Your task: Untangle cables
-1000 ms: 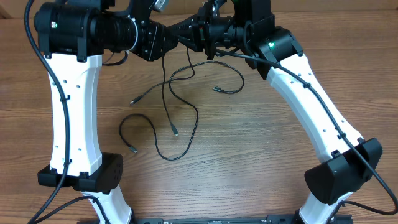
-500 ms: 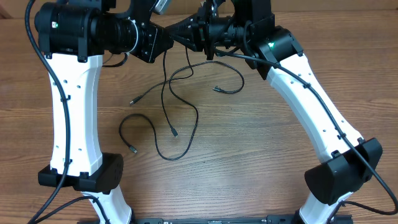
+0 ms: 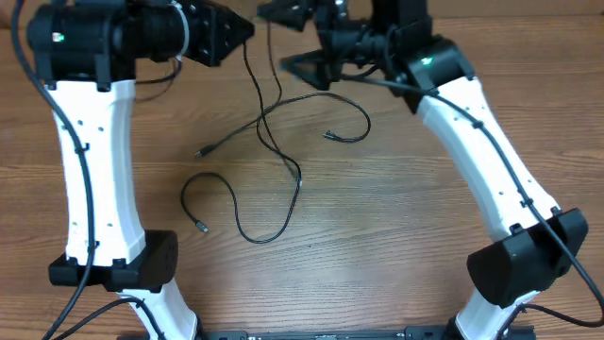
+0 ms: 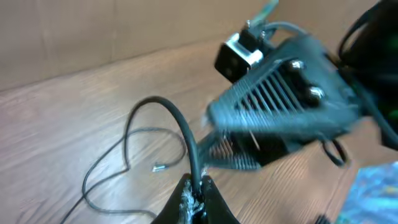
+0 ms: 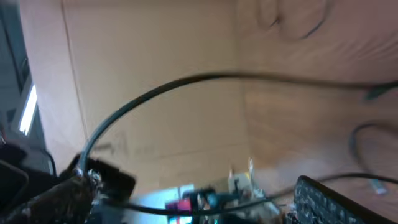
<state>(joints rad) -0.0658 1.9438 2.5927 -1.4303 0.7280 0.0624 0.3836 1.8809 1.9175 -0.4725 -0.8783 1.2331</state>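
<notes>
Several thin black cables point(image 3: 269, 127) lie crossed and looped in the middle of the wooden table, with plugs at their ends point(image 3: 328, 135). My left gripper point(image 3: 243, 30) is at the top, shut on one cable point(image 4: 186, 134), which hangs from it down to the tangle. The left wrist view shows that cable pinched between the closed tips point(image 4: 198, 186), with a silver plug point(image 4: 159, 167) on the table behind. My right gripper point(image 3: 294, 38) faces it from the right, open wide, gripping nothing. The right wrist view is blurred; one ribbed finger point(image 5: 317, 199) and an arcing cable point(image 5: 186, 81) show.
A cable loop point(image 3: 222, 194) with a plug point(image 3: 200, 227) runs out of the tangle to the lower left. Both white arms point(image 3: 94, 142) point(image 3: 481, 142) flank the work area, their bases at the front edge. Bare wood spreads to the front and right.
My right gripper has opened and let go of the cable. The left gripper closed on the cable and pulled left and up; the strand with the plug has lifted off the table.
</notes>
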